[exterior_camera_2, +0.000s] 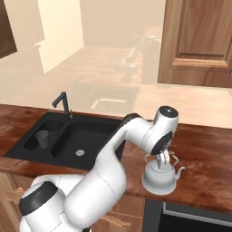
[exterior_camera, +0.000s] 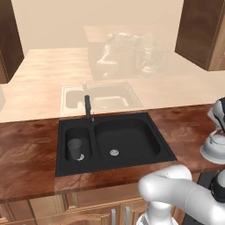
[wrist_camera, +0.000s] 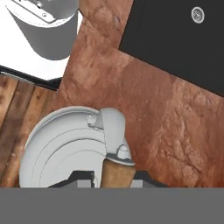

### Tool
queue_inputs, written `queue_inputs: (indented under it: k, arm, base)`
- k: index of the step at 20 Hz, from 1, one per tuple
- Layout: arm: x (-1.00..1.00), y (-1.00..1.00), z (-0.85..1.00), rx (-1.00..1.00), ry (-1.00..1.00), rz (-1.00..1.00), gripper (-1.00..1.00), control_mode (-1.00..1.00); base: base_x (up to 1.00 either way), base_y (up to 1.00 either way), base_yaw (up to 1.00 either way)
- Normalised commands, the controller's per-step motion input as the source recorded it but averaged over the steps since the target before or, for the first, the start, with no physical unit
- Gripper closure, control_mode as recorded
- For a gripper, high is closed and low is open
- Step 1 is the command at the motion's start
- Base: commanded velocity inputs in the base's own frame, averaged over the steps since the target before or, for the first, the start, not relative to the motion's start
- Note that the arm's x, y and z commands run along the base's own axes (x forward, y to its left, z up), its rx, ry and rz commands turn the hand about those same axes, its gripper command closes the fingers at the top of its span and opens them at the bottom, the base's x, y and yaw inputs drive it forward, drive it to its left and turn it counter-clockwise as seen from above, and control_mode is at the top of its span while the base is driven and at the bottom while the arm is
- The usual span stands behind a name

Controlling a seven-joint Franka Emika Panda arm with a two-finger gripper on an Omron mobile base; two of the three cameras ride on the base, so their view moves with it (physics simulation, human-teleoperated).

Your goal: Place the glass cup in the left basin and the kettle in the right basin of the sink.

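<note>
We've got the gripper (exterior_camera_2: 165, 159) open around the kettle (exterior_camera_2: 159, 177) handle, directly above it; kettle sits on counter (exterior_camera_2: 204, 154), w/ right basin (exterior_camera_2: 90, 138) off to its left.

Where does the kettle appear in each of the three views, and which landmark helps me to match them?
Left base view: the kettle is at the right edge, on the counter right of the sink.
Right base view: lower right of centre, under the gripper.
Hand view: lower left, seen from above.
Shared landmark: the right basin's drain.
</note>
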Motion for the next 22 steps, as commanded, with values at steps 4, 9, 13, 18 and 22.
queue_inputs:
  k: [4, 9, 13, 18, 22]
  arm:
    - [-0.14, 0.34, 0.2, 0.0, -0.01, 0.2, 1.0, -1.0]
    - [-0.11, 0.33, 0.23, 0.0, 0.0, 0.2, 1.0, -1.0]
    - [0.0, 0.41, 0.22, 0.0, 0.0, 0.19, 1.0, -1.0]
    - [0.0, 0.37, 0.16, 0.0, 0.0, 0.2, 1.0, -1.0]
    - [0.0, 0.39, 0.08, 0.0, 0.0, 0.21, 1.0, -1.0]
  base:
    - [0.0, 0.0, 0.0]
    - [0.0, 0.0, 0.0]
    - [0.0, 0.0, 0.0]
    - [0.0, 0.0, 0.0]
    - [0.0, 0.0, 0.0]
